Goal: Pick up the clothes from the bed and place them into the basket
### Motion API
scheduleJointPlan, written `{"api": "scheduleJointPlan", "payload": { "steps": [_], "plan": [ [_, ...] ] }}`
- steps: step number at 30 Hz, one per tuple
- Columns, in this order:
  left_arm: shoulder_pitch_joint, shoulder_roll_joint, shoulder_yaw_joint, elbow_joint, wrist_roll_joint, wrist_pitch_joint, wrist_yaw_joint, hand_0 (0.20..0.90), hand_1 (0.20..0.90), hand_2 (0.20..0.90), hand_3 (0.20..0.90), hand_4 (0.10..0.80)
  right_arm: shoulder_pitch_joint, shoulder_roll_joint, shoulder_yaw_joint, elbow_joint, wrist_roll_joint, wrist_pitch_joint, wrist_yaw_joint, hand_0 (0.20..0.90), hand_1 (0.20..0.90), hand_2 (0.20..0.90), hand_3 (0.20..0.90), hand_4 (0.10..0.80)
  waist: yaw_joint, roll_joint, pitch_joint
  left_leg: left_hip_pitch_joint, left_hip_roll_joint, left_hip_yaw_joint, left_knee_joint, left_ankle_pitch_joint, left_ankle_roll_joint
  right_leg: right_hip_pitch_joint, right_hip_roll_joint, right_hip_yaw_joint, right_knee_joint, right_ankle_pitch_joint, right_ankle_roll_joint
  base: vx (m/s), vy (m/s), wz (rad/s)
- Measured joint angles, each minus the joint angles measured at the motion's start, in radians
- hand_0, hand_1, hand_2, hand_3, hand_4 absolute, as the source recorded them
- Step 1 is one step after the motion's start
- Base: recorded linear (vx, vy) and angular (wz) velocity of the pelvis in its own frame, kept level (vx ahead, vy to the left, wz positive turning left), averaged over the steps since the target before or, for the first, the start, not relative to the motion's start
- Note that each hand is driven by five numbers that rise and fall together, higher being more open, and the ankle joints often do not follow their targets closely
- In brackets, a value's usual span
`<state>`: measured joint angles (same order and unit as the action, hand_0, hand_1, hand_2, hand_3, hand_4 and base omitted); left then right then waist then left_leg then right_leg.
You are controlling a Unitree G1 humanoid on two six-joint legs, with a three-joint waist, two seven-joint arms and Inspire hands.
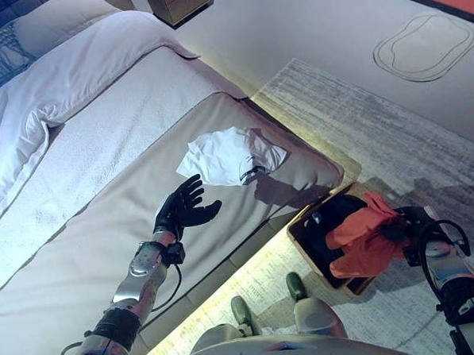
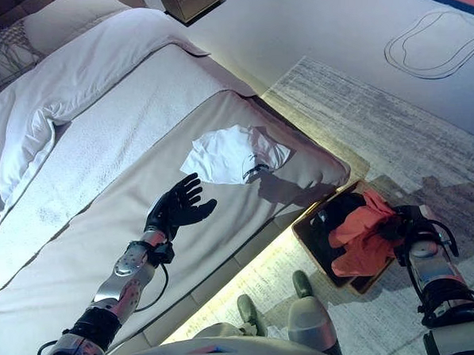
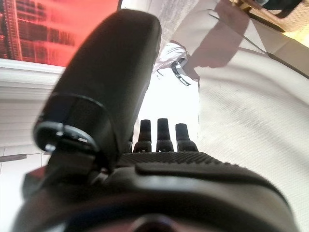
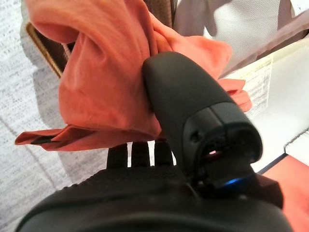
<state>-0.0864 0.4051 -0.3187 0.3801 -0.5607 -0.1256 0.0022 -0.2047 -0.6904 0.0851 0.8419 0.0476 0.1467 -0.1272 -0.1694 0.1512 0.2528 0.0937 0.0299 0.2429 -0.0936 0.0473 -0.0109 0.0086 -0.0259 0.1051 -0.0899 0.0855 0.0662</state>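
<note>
A white garment (image 1: 229, 156) lies crumpled on the beige bed (image 1: 82, 249) near its foot edge; it also shows in the left wrist view (image 3: 179, 72). My left hand (image 1: 184, 206) hovers open over the bed, a short way short of the garment, fingers spread. My right hand (image 1: 399, 231) is shut on an orange garment (image 1: 365, 233), pinched between thumb and fingers (image 4: 111, 82). The cloth hangs over the dark-lined wooden basket (image 1: 304, 249) standing on the rug beside the bed.
A white duvet and pillows (image 1: 41, 84) cover the head of the bed. A wooden nightstand (image 1: 178, 2) stands beyond it. A grey rug (image 1: 393, 129) lies under the basket. A dark grey outline (image 1: 425, 47) marks the floor at the far right.
</note>
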Motion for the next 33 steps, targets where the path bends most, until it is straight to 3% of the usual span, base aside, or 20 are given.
{"api": "scheduleJointPlan", "payload": {
  "steps": [17,27,33],
  "plan": [
    [-0.004,-0.001,-0.001,0.0,-0.008,-0.012,-0.009,0.9,0.9,0.9,0.9,0.8,-0.036,-0.01,0.0,0.046,-0.045,0.001,-0.021,0.9,0.9,0.9,0.9,0.8,0.012,0.0,0.011,-0.009,0.001,-0.017,0.0,0.002,-0.003,-0.001,0.0,-0.015,-0.001,0.0,0.0,0.011,-0.011,0.03],
    [-0.001,-0.007,0.0,0.0,-0.008,-0.016,-0.008,0.9,0.9,0.9,0.9,0.8,-0.023,-0.01,0.02,-0.11,-0.112,0.022,-0.046,0.9,0.9,0.9,0.9,0.8,0.034,-0.026,0.028,-0.016,0.003,-0.05,0.001,0.012,-0.01,0.006,0.0,-0.04,-0.001,0.0,0.0,0.015,-0.022,0.08],
    [0.006,-0.03,0.002,-0.001,-0.008,-0.017,0.002,0.9,0.9,0.9,0.9,0.8,-0.035,-0.005,0.094,-0.231,-0.129,0.034,-0.048,0.9,0.9,0.9,0.9,0.8,0.071,-0.049,0.043,-0.02,0.003,-0.088,0.005,0.023,-0.011,0.02,-0.001,-0.076,-0.001,-0.001,-0.001,0.028,-0.017,0.17]
  ]
}}
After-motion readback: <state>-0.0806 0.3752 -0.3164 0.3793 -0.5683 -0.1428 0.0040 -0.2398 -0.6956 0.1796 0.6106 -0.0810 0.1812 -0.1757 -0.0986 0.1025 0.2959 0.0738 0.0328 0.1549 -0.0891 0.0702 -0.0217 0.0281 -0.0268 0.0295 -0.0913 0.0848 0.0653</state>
